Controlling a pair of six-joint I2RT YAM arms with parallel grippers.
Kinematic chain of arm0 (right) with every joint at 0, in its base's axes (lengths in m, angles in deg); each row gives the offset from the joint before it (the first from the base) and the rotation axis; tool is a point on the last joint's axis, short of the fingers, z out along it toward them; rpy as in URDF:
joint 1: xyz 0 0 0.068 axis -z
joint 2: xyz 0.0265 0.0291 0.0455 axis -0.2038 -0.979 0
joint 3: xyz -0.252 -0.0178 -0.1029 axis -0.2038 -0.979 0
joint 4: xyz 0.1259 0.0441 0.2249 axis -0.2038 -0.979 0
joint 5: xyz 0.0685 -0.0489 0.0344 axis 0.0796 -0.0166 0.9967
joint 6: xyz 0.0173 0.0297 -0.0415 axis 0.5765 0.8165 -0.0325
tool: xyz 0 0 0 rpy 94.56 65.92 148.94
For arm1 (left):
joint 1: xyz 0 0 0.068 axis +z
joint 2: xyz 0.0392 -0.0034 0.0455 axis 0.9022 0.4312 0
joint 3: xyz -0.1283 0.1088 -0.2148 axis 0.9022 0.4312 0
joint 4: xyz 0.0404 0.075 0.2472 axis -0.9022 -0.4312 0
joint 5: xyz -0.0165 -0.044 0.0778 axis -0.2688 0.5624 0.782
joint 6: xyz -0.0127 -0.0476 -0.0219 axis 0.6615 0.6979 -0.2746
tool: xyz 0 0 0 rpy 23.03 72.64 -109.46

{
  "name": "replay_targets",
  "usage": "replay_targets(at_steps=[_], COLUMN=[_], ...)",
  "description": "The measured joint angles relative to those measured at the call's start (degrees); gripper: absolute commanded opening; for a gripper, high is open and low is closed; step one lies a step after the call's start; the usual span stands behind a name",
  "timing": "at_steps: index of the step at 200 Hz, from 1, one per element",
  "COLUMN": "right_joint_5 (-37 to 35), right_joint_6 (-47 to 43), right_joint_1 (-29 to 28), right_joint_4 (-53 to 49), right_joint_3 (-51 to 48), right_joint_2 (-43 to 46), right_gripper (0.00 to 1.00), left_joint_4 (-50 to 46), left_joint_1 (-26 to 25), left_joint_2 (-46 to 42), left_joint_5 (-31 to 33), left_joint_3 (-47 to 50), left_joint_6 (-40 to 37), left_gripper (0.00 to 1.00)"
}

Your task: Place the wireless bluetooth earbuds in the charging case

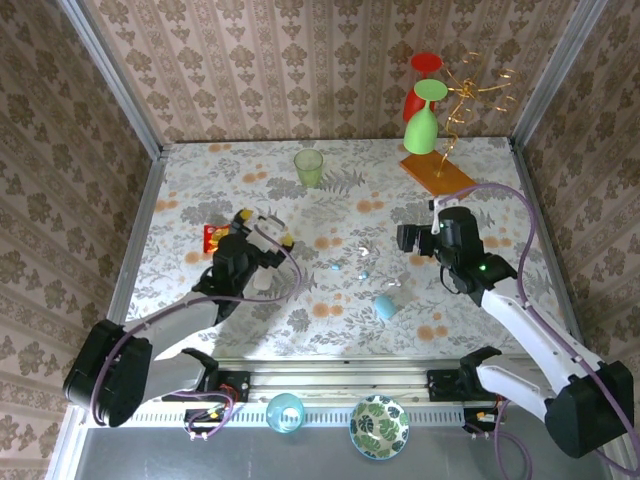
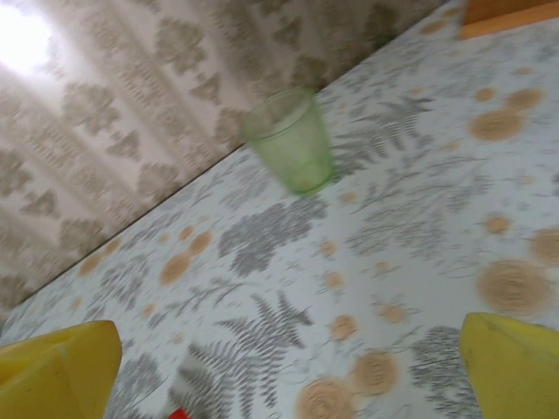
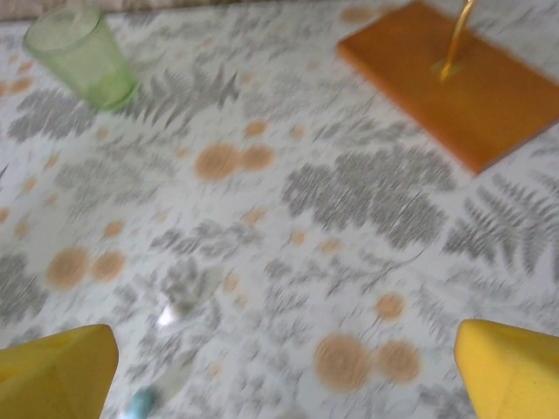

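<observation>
Near ledge: a blue cup (image 1: 285, 412) and a leaf-patterned bowl (image 1: 379, 427) sat side by side between the two arm bases, below the table's front edge.
Table (image 1: 200, 190): it was covered in a pale cloth printed with grey ferns and orange blossoms.
Left gripper (image 1: 266, 228): it hovered over the left half of the table with its jaws spread wide and nothing between the yellow pads (image 2: 57, 371).
Right gripper (image 1: 415, 232): it hung over the right half, likewise spread wide and holding nothing, its pads apart at the lower corners of the wrist view.
Earbuds (image 1: 363, 272): a few tiny white and pale-blue pieces lay loose on the cloth between the two grippers, apart from each other and touched by neither.
Charging case (image 1: 384, 306): a small pale-blue piece lay nearer the front edge, just beside the earbuds; its lid was too small to judge.
Green cup (image 1: 309, 167): it stood upright near the back wall, well apart from the earbuds.
Orange base (image 1: 437, 170): it sat at the back right and carried a gold wire stand with a green glass (image 1: 425, 120) and a red glass (image 1: 420, 85).
Red packet (image 1: 213, 237): it lay just left of the left gripper.
</observation>
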Motion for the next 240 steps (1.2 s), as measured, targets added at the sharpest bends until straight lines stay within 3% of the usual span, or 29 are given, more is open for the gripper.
replay_targets(at_steps=[53,105,124,146,240], right_joint_5=[1.97,4.85,5.16,5.4,4.5], right_joint_6=[7.19,7.52,6.93,7.04,5.97], right_joint_1=[-11.96,-20.5,-21.92,-22.6,-22.6], right_joint_4=[-21.0,-29.53,-30.6,-30.42,-29.29], right_joint_3=[6.6,7.76,9.25,11.1,15.23], right_joint_2=[-7.41,-19.93,-24.46,-28.92,-38.82], right_gripper=[1.0,0.97,0.83,0.74,0.61], left_joint_4=[-10.62,-14.88,-15.37,-15.39,-17.09], left_joint_1=[-3.61,-4.9,-4.94,-4.94,-5.42], left_joint_2=[-5.38,-11.87,-11.78,-11.45,-10.4], left_joint_5=[-13.44,-26.56,-28.24,-29.38,-30.93], left_joint_3=[-0.35,2.45,3.13,3.19,3.19], left_joint_6=[-2.95,-2.47,-2.23,-2.12,-2.05], left_gripper=[1.0,1.0,1.0,1.0,1.0])
